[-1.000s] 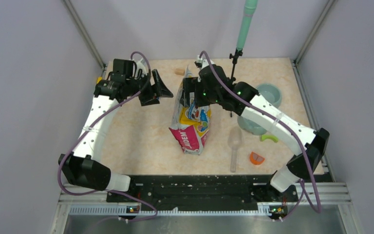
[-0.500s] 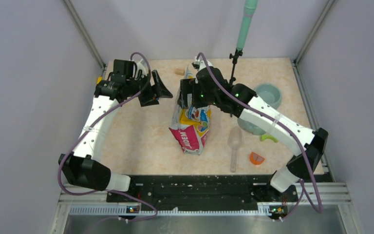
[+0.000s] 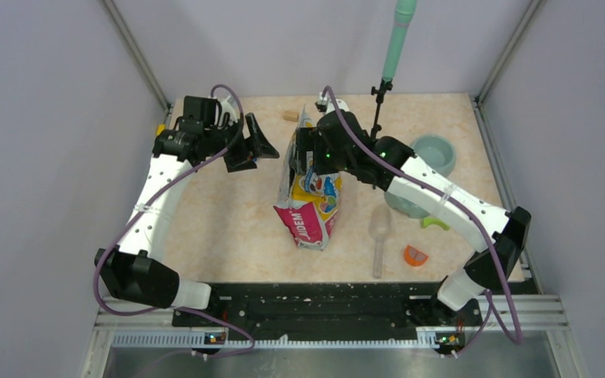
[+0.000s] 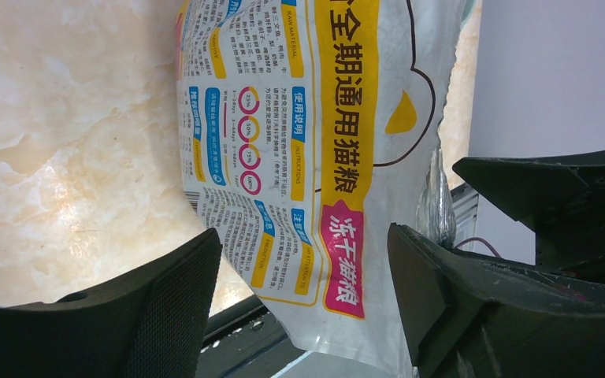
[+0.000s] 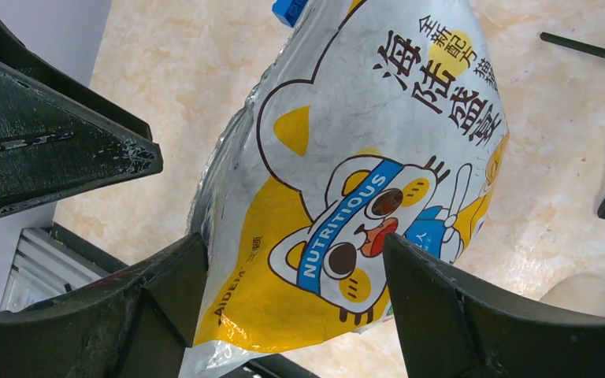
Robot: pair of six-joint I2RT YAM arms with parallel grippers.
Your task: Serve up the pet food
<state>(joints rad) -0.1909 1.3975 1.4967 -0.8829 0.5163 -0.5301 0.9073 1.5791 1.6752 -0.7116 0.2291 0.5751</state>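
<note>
We're looking down on a marbled beige table [image 3: 228, 220] boxed in by plain grey walls, and the pet food bag [image 3: 309, 201] stands upright at the middle of it. None of the kibble itself is in view.

Since a second ago the right arm has barely moved over the bag. The left arm and the bag haven't budged.

The left gripper [image 3: 256, 153] hangs just left of the bag's top, fingers spread wide and clear of it. The right gripper [image 3: 307, 153] sits at the bag's top with fingers spread either side. We can't tell whether they touch it.

Now the count:
- One clear scoop [image 3: 380, 232] lies right of the bag.
- Two teal bowls sit further right, one open to view [image 3: 435, 151] and one half under the arm [image 3: 403, 206].
- One green piece [image 3: 435, 223] and one orange piece [image 3: 415, 255] lie beyond the scoop.
- One wooden block [image 3: 290, 115] lies behind the bag.
- One stand [image 3: 378, 106] rises behind and right of the bag.
</note>
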